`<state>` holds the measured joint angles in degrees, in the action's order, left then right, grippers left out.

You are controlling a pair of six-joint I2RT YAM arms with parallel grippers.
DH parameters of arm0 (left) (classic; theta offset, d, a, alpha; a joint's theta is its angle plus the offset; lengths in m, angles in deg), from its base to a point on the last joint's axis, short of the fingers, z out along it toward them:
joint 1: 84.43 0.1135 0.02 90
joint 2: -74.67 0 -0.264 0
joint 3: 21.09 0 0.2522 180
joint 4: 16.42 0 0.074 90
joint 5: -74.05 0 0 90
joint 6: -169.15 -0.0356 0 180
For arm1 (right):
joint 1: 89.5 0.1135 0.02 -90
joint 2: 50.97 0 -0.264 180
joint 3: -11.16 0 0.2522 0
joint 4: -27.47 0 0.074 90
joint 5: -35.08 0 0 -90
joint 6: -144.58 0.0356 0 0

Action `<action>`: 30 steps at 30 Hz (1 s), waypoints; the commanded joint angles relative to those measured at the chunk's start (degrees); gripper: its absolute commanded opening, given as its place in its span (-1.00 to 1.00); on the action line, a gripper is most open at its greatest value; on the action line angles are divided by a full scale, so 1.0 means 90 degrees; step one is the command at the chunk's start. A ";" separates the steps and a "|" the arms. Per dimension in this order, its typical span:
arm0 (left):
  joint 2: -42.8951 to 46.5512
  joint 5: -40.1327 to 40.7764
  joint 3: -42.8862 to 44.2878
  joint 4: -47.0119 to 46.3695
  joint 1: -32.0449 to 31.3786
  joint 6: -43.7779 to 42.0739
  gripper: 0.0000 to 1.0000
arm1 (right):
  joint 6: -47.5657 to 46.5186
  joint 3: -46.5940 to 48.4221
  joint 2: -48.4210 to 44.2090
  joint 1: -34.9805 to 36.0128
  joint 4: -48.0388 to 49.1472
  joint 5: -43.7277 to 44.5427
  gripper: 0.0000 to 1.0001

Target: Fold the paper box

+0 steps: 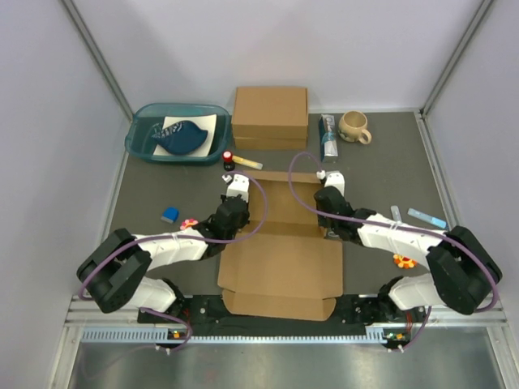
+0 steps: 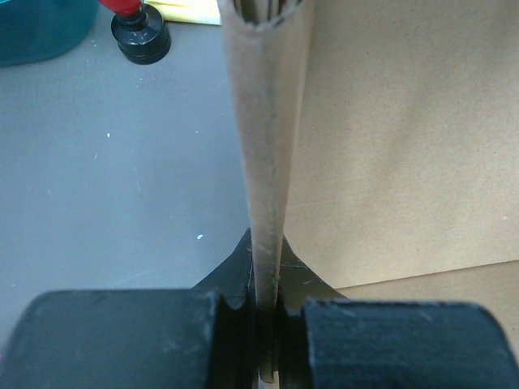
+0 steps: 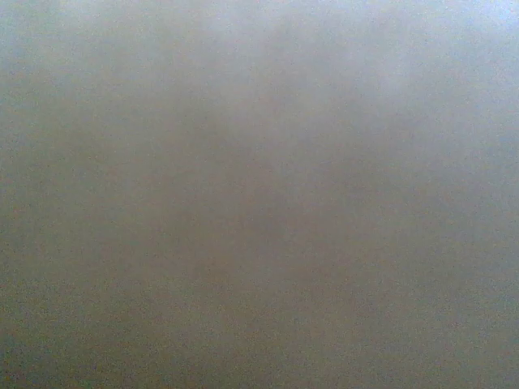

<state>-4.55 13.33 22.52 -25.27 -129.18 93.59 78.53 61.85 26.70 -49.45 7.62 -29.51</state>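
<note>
One partly folded paper box [image 1: 280, 267] lies mid-table [image 1: 146, 194] between the two arms, its long axis running from the near edge toward the far side and its tabbed end flap nearest the bases. The left gripper [image 2: 268, 324] has its jaws pinching the side flap [image 2: 268, 121] at the box's left edge, which stands upright. The right gripper [image 1: 328, 194] sits at the box's far right edge, but its wrist view is only a grey-brown blur and its fingers are hidden from above, so I cannot tell how its jaws stand.

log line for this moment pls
step: folding | left end effector: shut on upright left flap of paper box | right end effector: at box's right side, state unclear
</note>
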 commanded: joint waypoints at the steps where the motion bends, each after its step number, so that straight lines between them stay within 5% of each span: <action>1: 0.0257 -0.0167 0.0180 -0.0232 -0.0057 -0.0217 -1.00 | -0.0102 0.0252 -0.0485 0.0101 -0.0535 -0.0069 -0.19; 7: 0.0238 -0.0147 0.0180 -0.0242 -0.0067 -0.0247 -1.00 | -0.0268 0.0360 -0.1022 0.0101 -0.0272 0.0331 0.01; 13: 0.0189 -0.0235 0.0190 -0.0212 -0.0067 -0.0198 -1.00 | -0.0434 0.0389 -0.1072 0.0100 0.0178 0.0400 -0.02; 16: 0.0208 -0.0235 0.0190 -0.0164 -0.0067 -0.0207 -1.00 | -0.0463 0.0477 -0.0818 0.0100 0.0207 0.0351 -0.28; 21: 0.0306 -0.0226 0.0160 -0.0105 -0.0076 -0.0188 -1.00 | -0.0434 0.0302 -0.0720 0.0100 0.0363 0.0350 -1.00; 30: 0.0267 -0.0284 0.0258 0.0012 -0.0076 -0.0061 -1.00 | -0.0561 0.0242 -0.0788 0.0100 0.0276 0.0263 -0.90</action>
<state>-3.56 12.46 22.56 -23.57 -129.38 93.02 75.67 63.57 20.01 -49.21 8.98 -24.79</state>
